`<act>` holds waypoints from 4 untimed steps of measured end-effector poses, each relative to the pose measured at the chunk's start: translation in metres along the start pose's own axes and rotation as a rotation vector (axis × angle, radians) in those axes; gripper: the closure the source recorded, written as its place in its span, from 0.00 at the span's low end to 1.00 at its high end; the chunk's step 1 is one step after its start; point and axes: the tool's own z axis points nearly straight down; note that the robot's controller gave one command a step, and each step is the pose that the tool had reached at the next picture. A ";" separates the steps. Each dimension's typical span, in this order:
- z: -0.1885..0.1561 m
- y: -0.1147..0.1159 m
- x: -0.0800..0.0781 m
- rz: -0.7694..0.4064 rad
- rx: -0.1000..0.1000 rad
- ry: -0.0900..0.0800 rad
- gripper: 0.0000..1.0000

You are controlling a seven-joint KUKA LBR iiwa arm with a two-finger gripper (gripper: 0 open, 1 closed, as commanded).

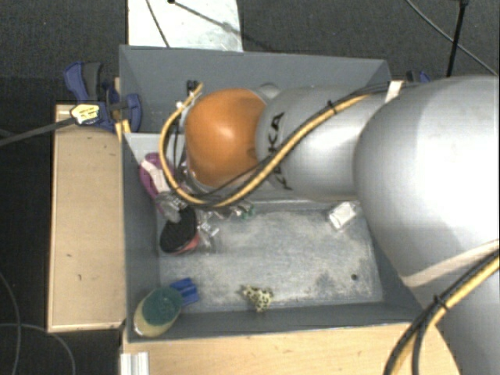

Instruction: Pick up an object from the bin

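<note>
– Gripper (186, 223) down low at left-centre of the frame, tucked under the arm's orange dome cover (223, 135), right over a black lumpy thing with a red edge (176, 239) beside the left wall of the grey metal bin (141, 244). Open or clamped? Can't tell, too much hidden by cover and cables (168, 151). Not calling it a grab.

– Agreed, no calling it. Probably lined up on that black-and-red piece as the nearest target. Awkward spot though: tight against the wall, little room on that side. Anything else close by?

– Pink-purple plastic bit (150, 174) just above it, near the same wall, partly behind the cables. Tiny green scrap (246, 210) a little to the right. Rest well apart: round yellow-green scrubber with a blue handle (160, 309) wedged in the lower-left corner, small yellow spotted figure (258, 297) along the bottom wall, white block (342, 215) at right, close under the arm.

– So a few things bunched together at the left, the rest spread out. Easy enough to single out one piece, then. Guessing at the main risks: scraping the wall, or dragging the pink bit along on the lift.
</note>
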 end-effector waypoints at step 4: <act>-0.105 -0.003 -0.008 0.033 0.001 0.006 1.00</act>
